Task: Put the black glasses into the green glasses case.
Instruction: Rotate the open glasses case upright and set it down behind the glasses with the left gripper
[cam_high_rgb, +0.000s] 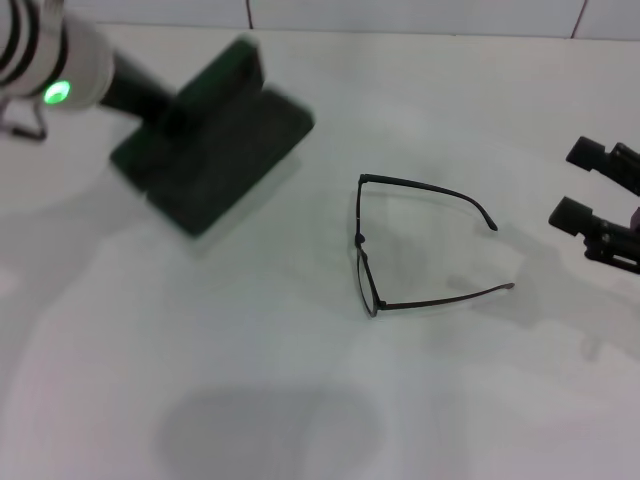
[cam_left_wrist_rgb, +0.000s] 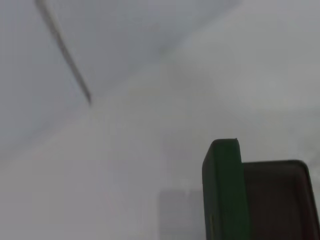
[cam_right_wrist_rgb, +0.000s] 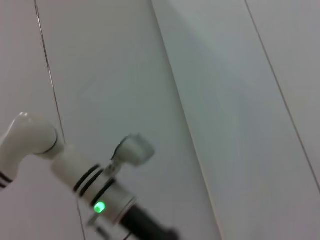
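Observation:
The black glasses (cam_high_rgb: 400, 245) lie on the white table near the middle, lenses to the left, both temple arms unfolded and pointing right. The green glasses case (cam_high_rgb: 230, 150) is held open in the air by my left gripper at the back left, its lid raised. My left gripper (cam_high_rgb: 165, 110) is at the case's left side, dark and blurred against it. The left wrist view shows the case's green edge (cam_left_wrist_rgb: 225, 190) and its dark lining. My right gripper (cam_high_rgb: 580, 185) is open and empty at the right edge, just right of the temple tips.
The white table (cam_high_rgb: 300, 400) ends at a tiled wall at the back. The right wrist view shows only the wall and my left arm (cam_right_wrist_rgb: 95, 190).

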